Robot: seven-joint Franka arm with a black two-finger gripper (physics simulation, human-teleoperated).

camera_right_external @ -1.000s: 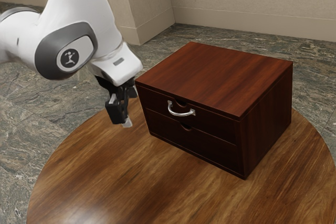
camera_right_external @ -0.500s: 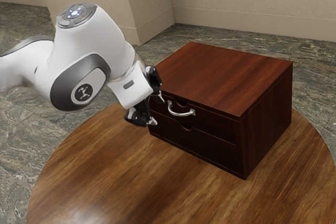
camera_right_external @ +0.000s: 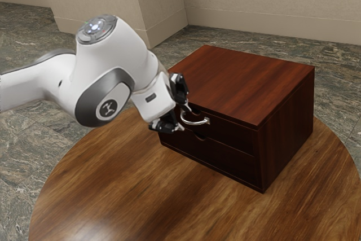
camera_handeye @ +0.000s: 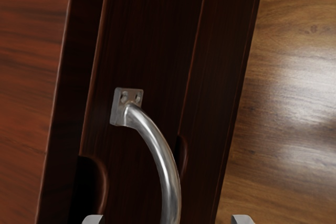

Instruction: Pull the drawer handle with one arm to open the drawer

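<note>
Closing on cabinet (camera_right_external: 242, 80): gripper (camera_right_external: 183, 112), half second ago short of drawer front, now at handle (camera_right_external: 196, 119), fingers (camera_handeye: 239, 220) spread, bar between them, ungrasped. Handle at gripper's 3 o'clock; top drawer (camera_right_external: 225, 127) shut. Likely next: pinch, pull.

No words, numbers or brand names legible anywhere. Just a small white emblem (camera_right_external: 107, 106) on the dark joint cap (camera_right_external: 117, 97) of the arm (camera_right_external: 115, 55), at nine o'clock from the drawer handle (camera_right_external: 194, 118). Possibly a maker's mark, too small to read.
</note>
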